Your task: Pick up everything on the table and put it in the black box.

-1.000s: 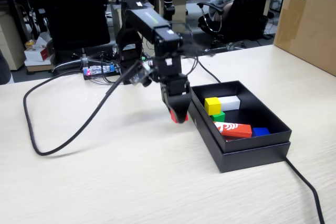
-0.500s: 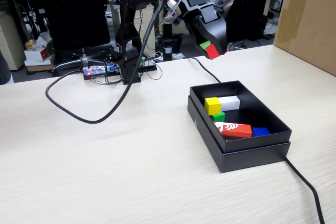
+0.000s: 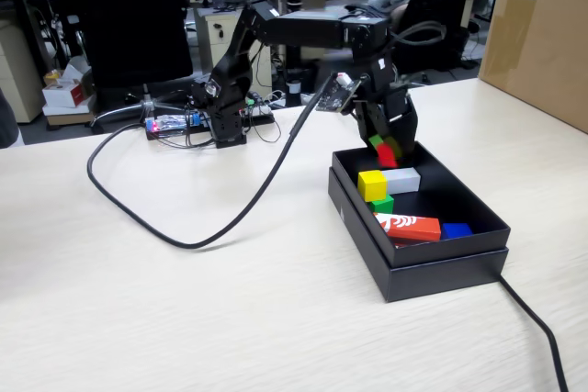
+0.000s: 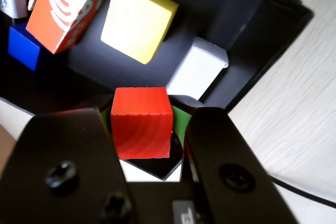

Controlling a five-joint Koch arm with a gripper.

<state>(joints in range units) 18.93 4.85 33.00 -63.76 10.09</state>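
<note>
We are carrying the red cube [image 4: 140, 123], pinched in our gripper [image 3: 386, 151], over the black box [image 3: 478, 247]; releasing comes next, 1 opening.

The surface [image 3: 184, 319] is a wide, light beige wood-grain top. In the fixed view the black box [image 3: 432, 268] rests flat on it directly below the hand [image 3: 386, 149], its near end reaching well toward the camera from there. The arm's base [image 3: 225, 130] stands on the far edge, well to the left of the hand. A thick black cable [image 3: 165, 227] loops across the bare wood left of and below the hand. A big brown carton [image 3: 537, 34] sits far to the hand's right. Another black cable [image 3: 537, 332] leaves the box's near corner.
</note>
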